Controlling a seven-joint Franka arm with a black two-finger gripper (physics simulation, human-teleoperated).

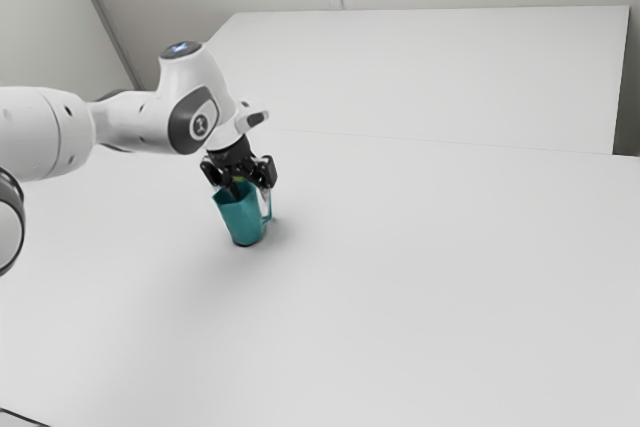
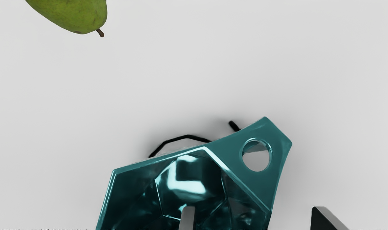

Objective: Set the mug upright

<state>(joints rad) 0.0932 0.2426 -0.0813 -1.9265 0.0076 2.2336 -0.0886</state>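
My gripper [image 1: 253,190] is directly over the teal mug [image 1: 243,220] in the exterior view, at its rim. The mug has its mouth up and its base toward the table; whether it leans slightly I cannot tell. In the wrist view I look into the faceted teal mug [image 2: 130,191], its handle with a round hole at one side. There my gripper [image 2: 256,218] is open: one finger [image 2: 187,218] reaches into the mouth, and the other finger [image 2: 328,220] stands outside, beyond the handle side, with a gap to the wall. The mug's lower outside is mostly hidden in the wrist view.
A green pear with a brown stem [image 2: 75,16] lies on the white table [image 2: 309,64], apart from the mug. Thin black pieces [image 2: 187,136] show beside the mug's rim and handle. The table's far edge runs along the exterior view's top.
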